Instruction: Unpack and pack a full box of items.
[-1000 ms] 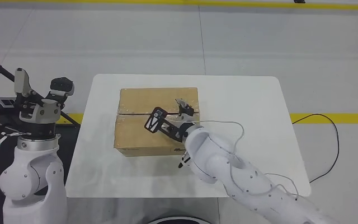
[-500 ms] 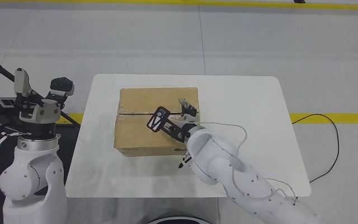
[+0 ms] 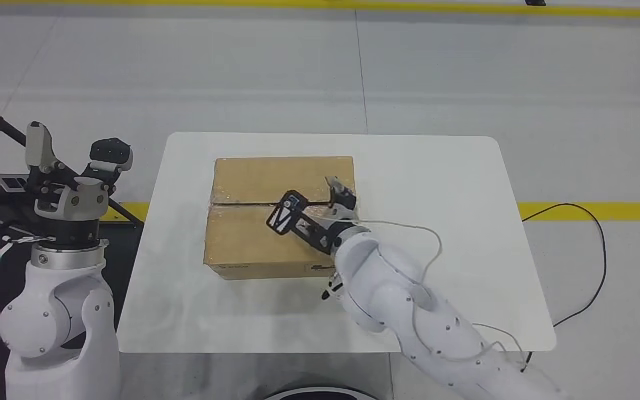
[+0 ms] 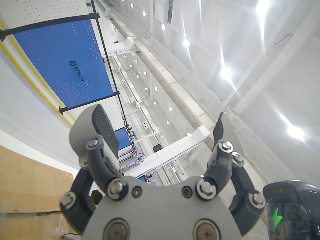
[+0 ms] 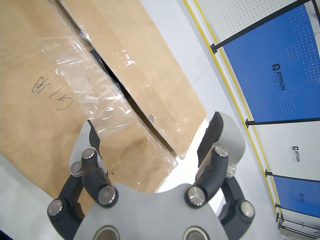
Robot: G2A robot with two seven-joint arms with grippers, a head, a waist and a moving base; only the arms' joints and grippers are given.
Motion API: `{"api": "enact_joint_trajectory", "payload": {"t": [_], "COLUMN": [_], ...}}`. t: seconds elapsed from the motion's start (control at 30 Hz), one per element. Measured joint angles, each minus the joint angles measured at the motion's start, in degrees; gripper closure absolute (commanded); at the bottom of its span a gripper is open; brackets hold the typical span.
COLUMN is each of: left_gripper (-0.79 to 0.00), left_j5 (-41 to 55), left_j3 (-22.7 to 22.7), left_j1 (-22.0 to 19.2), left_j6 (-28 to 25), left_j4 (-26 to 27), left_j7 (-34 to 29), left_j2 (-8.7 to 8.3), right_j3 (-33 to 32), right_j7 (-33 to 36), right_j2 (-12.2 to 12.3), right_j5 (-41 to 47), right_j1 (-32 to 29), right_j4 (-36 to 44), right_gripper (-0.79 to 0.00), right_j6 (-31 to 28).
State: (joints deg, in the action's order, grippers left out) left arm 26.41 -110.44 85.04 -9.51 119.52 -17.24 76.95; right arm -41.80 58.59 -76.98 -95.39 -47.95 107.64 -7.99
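A brown cardboard box (image 3: 255, 195) lies on the white table (image 3: 450, 180), its two top flaps meeting at a seam covered with clear tape (image 5: 82, 76). In the right wrist view the seam gapes into a dark slit (image 5: 112, 76) near the box's end. My right gripper (image 3: 315, 203) hovers open over the right end of the box (image 5: 37, 51), straddling the seam, with nothing between its fingers. That same right gripper (image 5: 153, 128) has one finger over the near flap and the other past the box's corner. My left gripper (image 3: 75, 150) stands open off the table's left side, pointing upward.
A thin white cable (image 3: 405, 222) trails from the right arm across the table, right of the box. The left gripper (image 4: 160, 121) faces the ceiling, with a strip of brown cardboard (image 4: 25, 176) at that view's edge. Bare tabletop lies right of and in front of the box.
My right gripper has shifted slightly to the right along the seam, toward the box's right end. The left arm has not moved.
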Motion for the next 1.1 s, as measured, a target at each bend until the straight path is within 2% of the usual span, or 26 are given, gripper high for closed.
{"api": "enact_joint_trajectory", "payload": {"t": [0.17, 0.3, 0.8, 1.03, 1.1], "left_gripper": [-0.785, -0.785, -0.785, -0.785, -0.785], "left_j5": [0.0, 0.0, 0.0, 0.0, 0.0], "left_j3": [0.0, 0.0, 0.0, 0.0, 0.0], "left_j1": [0.0, 0.0, 0.0, 0.0, 0.0], "left_j6": [0.0, 0.0, 0.0, 0.0, 0.0], "left_j4": [0.0, 0.0, 0.0, 0.0, 0.0], "left_j7": [0.0, 0.0, 0.0, 0.0, 0.0], "left_j2": [0.0, 0.0, 0.0, 0.0, 0.0], "right_j3": [-1.03, -1.87, -3.29, -4.39, -4.86], "right_j7": [-0.04, -0.01, 3.03, 3.8, 3.76], "right_j2": [-0.31, -0.52, -1.4, -1.74, -1.82], "right_j5": [-1.49, -1.54, -4.3, -5.08, -5.05], "right_j1": [-1.15, -2.33, -5.58, -7.35, -7.82], "right_j4": [1.2, 1.8, 4.33, 4.89, 5.01], "right_gripper": [-0.785, -0.702, -0.69, -0.637, -0.591], "right_j6": [0.65, 0.55, -0.68, -0.86, -1.13]}}
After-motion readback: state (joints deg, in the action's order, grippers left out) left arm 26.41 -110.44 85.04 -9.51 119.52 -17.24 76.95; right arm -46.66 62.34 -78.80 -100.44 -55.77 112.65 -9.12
